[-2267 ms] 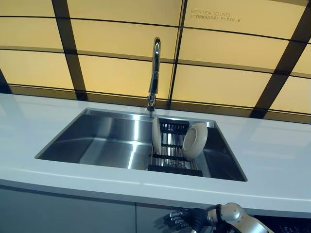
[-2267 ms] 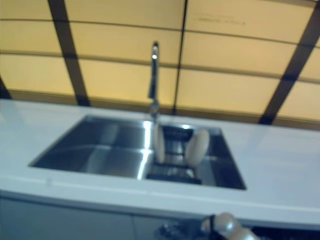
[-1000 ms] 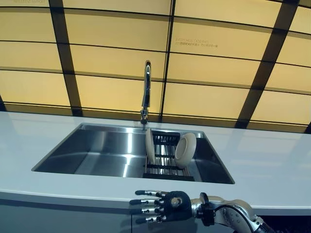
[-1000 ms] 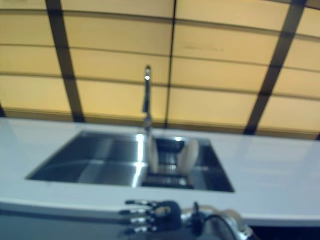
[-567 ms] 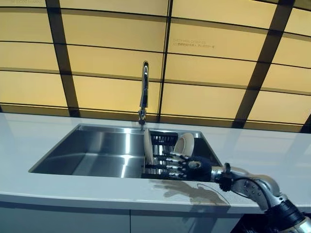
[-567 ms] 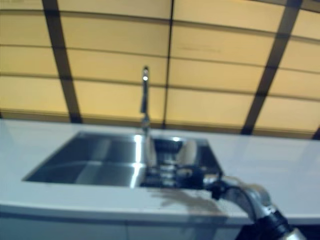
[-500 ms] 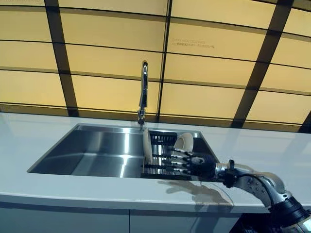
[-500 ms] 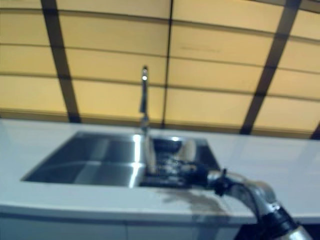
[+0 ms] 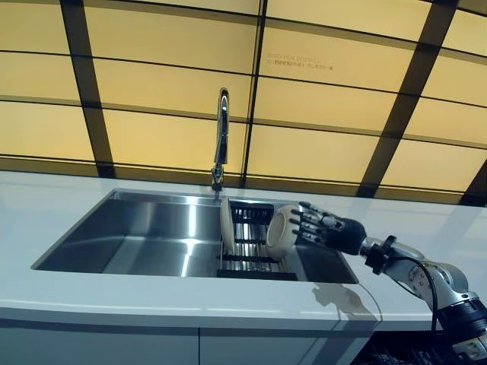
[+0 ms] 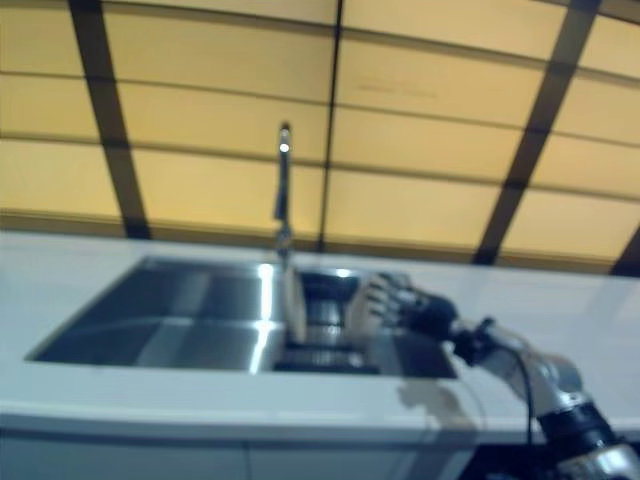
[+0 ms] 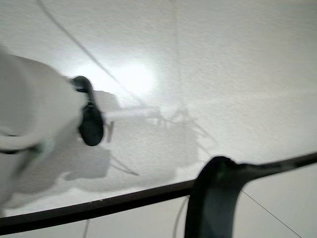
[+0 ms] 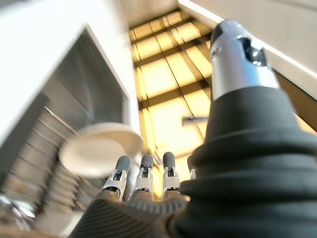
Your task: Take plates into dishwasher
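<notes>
A cream round dish [image 9: 278, 232] leans in the black rack [image 9: 255, 263] at the right end of the steel sink [image 9: 144, 228]. A second pale plate [image 9: 226, 224] stands upright at the rack's left side. My right hand [image 9: 333, 233] reaches in from the right over the sink's edge, open, with straight fingers [image 9: 303, 221] at the back of the cream dish. In the right wrist view the same dish [image 12: 99, 148] shows just past the straight fingers [image 12: 143, 174]; contact is unclear. My left hand shows in no view.
A tall chrome faucet [image 9: 221, 129] rises behind the sink, just left of the rack. White countertop [image 9: 152, 293] surrounds the sink, wide on both sides. A yellow panelled wall with dark bars [image 9: 319, 106] stands behind. The left half of the sink holds nothing.
My right hand has risen from below the counter's front edge, crossed the countertop and reached the cream dish in the rack. The camera has also shifted.
</notes>
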Available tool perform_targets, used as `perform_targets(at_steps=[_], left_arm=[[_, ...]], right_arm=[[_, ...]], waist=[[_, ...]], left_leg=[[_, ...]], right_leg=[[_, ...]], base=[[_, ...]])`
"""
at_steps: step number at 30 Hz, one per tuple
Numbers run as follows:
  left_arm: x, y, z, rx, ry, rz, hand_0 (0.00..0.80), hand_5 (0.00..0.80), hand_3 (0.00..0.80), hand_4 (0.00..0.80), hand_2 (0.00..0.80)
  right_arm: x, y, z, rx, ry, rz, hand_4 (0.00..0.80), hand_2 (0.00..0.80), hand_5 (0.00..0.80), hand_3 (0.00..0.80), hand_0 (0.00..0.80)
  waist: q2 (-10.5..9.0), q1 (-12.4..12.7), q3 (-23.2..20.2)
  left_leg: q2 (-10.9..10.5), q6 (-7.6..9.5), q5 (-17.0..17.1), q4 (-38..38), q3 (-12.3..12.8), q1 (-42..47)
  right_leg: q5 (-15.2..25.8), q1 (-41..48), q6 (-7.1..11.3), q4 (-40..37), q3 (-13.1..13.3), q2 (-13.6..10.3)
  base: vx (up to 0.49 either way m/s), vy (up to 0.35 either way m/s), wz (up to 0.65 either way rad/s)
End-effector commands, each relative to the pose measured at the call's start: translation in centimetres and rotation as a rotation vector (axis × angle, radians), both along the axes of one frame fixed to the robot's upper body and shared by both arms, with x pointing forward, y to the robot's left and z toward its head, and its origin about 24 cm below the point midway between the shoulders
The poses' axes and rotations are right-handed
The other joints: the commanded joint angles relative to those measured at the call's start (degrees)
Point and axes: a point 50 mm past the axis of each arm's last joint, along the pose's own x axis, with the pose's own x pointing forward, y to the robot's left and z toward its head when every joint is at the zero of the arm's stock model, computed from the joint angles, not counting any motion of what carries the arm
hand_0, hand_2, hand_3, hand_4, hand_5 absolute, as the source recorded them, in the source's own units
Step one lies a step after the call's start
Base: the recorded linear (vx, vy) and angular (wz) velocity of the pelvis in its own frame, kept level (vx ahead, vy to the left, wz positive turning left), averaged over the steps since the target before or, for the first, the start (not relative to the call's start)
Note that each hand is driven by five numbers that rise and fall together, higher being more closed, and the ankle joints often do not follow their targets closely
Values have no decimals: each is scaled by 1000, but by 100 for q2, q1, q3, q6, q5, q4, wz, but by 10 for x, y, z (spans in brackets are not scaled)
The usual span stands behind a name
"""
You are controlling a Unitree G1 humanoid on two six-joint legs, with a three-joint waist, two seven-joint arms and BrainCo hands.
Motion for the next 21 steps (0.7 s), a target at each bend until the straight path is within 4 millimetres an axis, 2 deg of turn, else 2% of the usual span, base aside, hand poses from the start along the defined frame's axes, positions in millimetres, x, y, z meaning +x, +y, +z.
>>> perform_targets(at_steps=[1,7,10,15,21], left_arm=[[16,1,2,30,-15,-45,0,0,0,0,0],[19,0,3,30,-17,-42,0,0,0,0,0],[22,0,4,28,-19,-56,0,0,0,0,0],[22,0,4,28,-19,-63,0,0,0,0,0],[32,1,7,38,-36,-83,0,0,0,0,0]], right_arm=[[16,-27,61,-106,-264,-229,0,0,0,0,0],[20,-36,70,-177,-281,-320,0,0,0,0,0],[26,-41,73,-200,-257,-394,0,0,0,0,0],[30,-42,71,-218,-227,-418,0,0,0,0,0],[37,-42,63,-363,-153,-448,0,0,0,0,0]], waist=[[93,27,2],[96,63,44],[97,150,87],[94,190,94],[71,278,194]], left_leg=[[-288,210,-358,76,81,-30],[-306,220,-359,81,50,-48],[-319,222,-356,81,2,-60],[-321,220,-352,80,-14,-66],[-331,233,-324,100,-59,-115]], right_leg=[[-480,115,353,360,-106,-51],[-484,128,340,341,-137,-59],[-488,169,331,309,-234,-76],[-492,186,329,296,-278,-85],[-487,162,324,332,-370,-107]], base=[[0,0,0],[0,0,0],[0,0,0],[4,-1,1],[-8,-6,5]])
